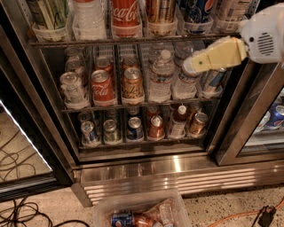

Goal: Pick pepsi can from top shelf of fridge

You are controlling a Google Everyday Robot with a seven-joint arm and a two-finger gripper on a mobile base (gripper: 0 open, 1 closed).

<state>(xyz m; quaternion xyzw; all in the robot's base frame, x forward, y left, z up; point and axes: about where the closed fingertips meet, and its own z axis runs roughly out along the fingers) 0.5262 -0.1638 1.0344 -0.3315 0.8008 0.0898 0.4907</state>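
Note:
The pepsi can (198, 9), dark blue with a round logo, stands on the top shelf (88, 42) near its right end, and the picture's upper edge cuts off its top. It sits in a clear holder between a brown can and a pale can. My gripper (193, 63), tan with a white wrist, reaches in from the right. It hangs just below the top shelf's front rail, in front of the water bottles (162, 75) on the middle rack, a little below the pepsi can. It holds nothing that I can see.
A red Coca-Cola container (125, 15) stands left of the pepsi can on the top shelf. Lower racks hold cans and bottles. The fridge's ribbed steel base (146, 170) is below, with a clear bin (102, 208) on the floor, cables (17, 208) at left and a door frame (248, 119) at right.

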